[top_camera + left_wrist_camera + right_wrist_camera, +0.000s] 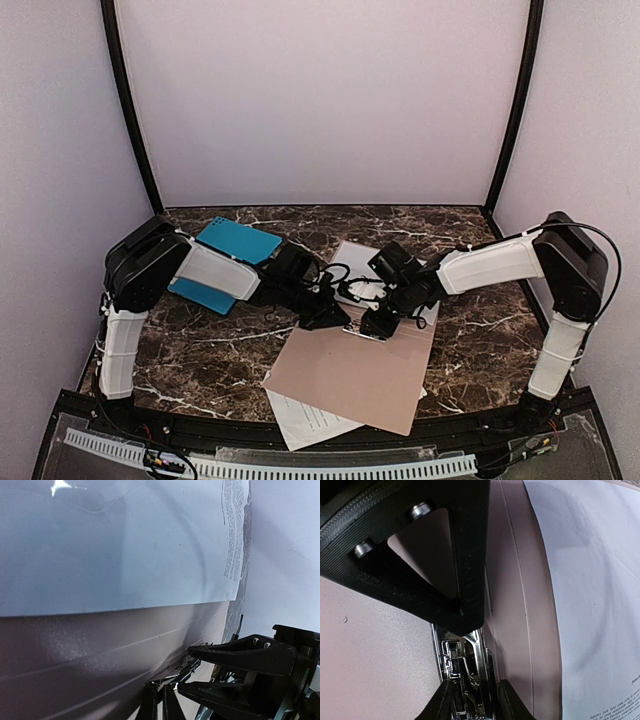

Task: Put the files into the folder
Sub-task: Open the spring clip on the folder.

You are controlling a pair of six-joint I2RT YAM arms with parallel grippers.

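The tan folder point(350, 378) lies open and flat at the table's front centre, with its metal clip point(361, 330) at the far edge. One white printed sheet point(352, 262) lies just behind the clip. Another sheet point(300, 420) sticks out from under the folder's near left corner. My left gripper point(326, 318) is at the clip's left end with its jaws together. My right gripper point(381, 322) straddles the clip point(465, 665) and is part open. The left wrist view shows the creased folder point(75, 650), the sheet point(125, 545) and my left gripper point(161, 700).
A teal blue folder point(234, 252) lies at the back left, partly under my left arm. The dark marble table point(200, 345) has a black frame along its near edge point(300, 450). White walls enclose the back and sides.
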